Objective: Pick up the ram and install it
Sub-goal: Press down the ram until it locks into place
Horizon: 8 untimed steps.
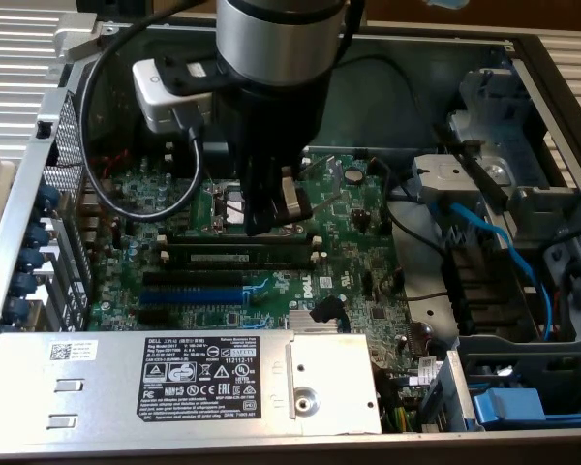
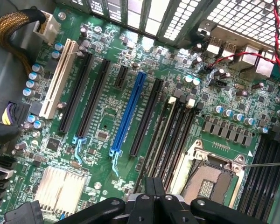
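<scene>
The ram (image 1: 234, 258) is a long dark stick with a pale label. It lies along a black memory slot on the green motherboard (image 1: 344, 247), between white end clips. In the wrist view the ram (image 2: 158, 136) runs beside the other black memory slots, straight out from my fingers. My gripper (image 1: 271, 221) hangs over the slots next to the CPU socket (image 1: 289, 205), fingers shut together with nothing visibly clamped between them. The wrist view has the gripper (image 2: 154, 189) just over the ram's near end. I cannot tell if it touches the ram.
The blue expansion slot (image 1: 196, 293) lies beside the ram. A silver power supply (image 1: 184, 383) fills the case front. Blue cables (image 1: 494, 237) and drive bays stand at the exterior view's right. A black cable (image 1: 126, 194) loops off my wrist on the exterior view's left.
</scene>
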### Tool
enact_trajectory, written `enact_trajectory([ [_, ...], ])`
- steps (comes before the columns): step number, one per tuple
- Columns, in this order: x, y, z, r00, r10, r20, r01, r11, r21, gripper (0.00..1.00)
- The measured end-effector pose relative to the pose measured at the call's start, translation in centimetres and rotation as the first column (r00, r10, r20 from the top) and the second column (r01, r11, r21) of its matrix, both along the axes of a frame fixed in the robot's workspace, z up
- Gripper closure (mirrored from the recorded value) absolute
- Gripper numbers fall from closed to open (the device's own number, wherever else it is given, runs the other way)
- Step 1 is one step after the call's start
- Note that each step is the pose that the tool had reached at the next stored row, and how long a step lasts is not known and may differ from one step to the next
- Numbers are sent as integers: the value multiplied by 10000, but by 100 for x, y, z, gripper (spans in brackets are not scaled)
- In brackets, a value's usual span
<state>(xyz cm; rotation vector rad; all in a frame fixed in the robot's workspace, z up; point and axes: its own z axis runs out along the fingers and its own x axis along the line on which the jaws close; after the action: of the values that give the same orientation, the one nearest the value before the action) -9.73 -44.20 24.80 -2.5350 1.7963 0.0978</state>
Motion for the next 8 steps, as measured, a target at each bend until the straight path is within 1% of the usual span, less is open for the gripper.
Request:
enact_trajectory([
  [4, 5, 0, 0, 9991, 428, -3, -428, 9991, 2, 89],
  [8, 7, 0, 0, 9964, 846, -3, -846, 9964, 3, 89],
])
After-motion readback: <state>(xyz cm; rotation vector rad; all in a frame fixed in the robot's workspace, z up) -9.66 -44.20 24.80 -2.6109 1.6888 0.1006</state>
